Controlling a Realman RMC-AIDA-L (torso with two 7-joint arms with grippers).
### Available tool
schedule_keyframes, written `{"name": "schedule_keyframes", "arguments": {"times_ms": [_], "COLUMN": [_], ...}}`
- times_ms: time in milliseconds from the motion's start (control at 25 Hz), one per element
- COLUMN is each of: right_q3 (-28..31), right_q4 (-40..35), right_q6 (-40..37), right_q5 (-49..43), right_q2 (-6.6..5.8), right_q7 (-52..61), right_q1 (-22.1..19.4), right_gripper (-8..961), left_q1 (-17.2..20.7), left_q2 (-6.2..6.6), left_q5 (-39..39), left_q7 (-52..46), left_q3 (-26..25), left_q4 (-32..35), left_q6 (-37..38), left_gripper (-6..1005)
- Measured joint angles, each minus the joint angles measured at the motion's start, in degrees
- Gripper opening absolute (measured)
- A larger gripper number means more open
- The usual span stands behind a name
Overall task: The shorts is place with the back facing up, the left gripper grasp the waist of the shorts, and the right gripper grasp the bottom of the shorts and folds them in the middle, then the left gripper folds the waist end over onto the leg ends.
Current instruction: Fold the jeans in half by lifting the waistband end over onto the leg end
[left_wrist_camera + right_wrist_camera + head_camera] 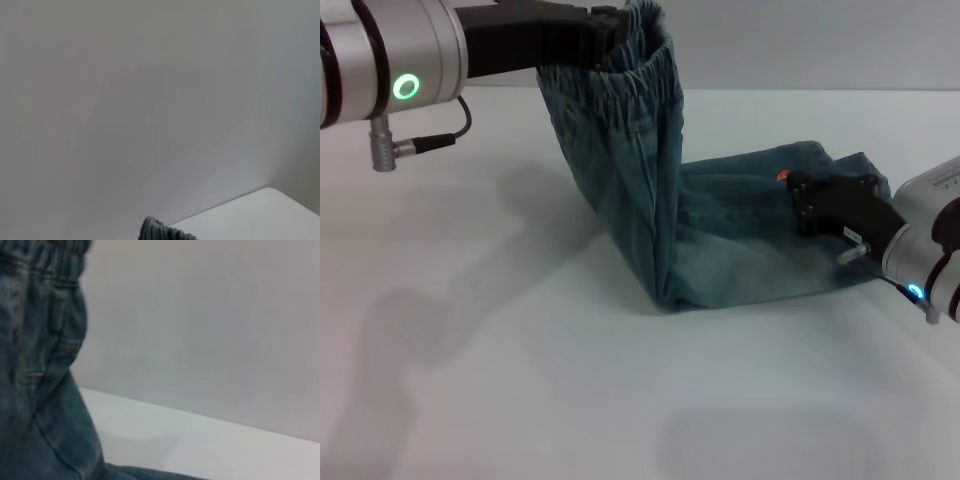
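- The shorts (720,240) look already folded the long way, so I think that first fold is done.
- My left gripper (605,35) is pinched on the waist (655,60), high above the table (470,380).
- My right gripper (820,205) rests on the leg ends; I cannot tell its jaws.
- Left to do: lay the waist over the legs.

Left tool (610,35) lifting shorts (660,210) waist (655,50)

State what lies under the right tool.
Under the right tool lie the leg ends of the shorts, flat on the table. A small orange spot shows beside it. The hems and any print beneath the tool are covered.
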Motion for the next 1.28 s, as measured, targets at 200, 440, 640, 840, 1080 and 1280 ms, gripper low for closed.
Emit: {"name": "schedule_keyframes", "arguments": {"times_ms": [200,440,640,840,1080,1280], "right_q3": [-1.8,-8.3,-13.6,-17.4,-19.6,-17.0], "right_q4": [-1.5,-4.9,-4.9,-4.8,-4.6,-4.5], "right_q6": [-0.3,-0.5,-0.5,-1.2,-2.3,-7.6], "right_q5": [0.0,0.5,0.6,0.7,0.7,0.7], "right_q2": [0.56,1.17,1.2,1.23,1.43,1.31], "right_q7": [0.1,3.7,7.3,11.7,12.6,11.3], "right_q1": [1.8,7.9,11.3,14.1,15.8,14.7], "right_gripper": [-2,-1,-1,-1,-1,-1], "left_q1": [-0.2,-0.7,-1.2,-1.7,-2.2,-2.3], "left_q2": [0.02,0.07,0.07,0.07,0.01,0.0], "left_q5": [-1.6,-3.4,-3.5,-3.5,-3.7,-4.0], "left_q7": [0.8,1.5,1.5,1.6,2.3,2.9], "left_q3": [0.8,1.1,1.4,1.5,1.5,1.5], "left_q4": [0.0,-1.7,-2.2,-2.4,-1.8,0.0], "left_q6": [0.6,0.8,0.9,0.9,0.9,1.5], "left_gripper": [61,61,61,61,62,62]}}
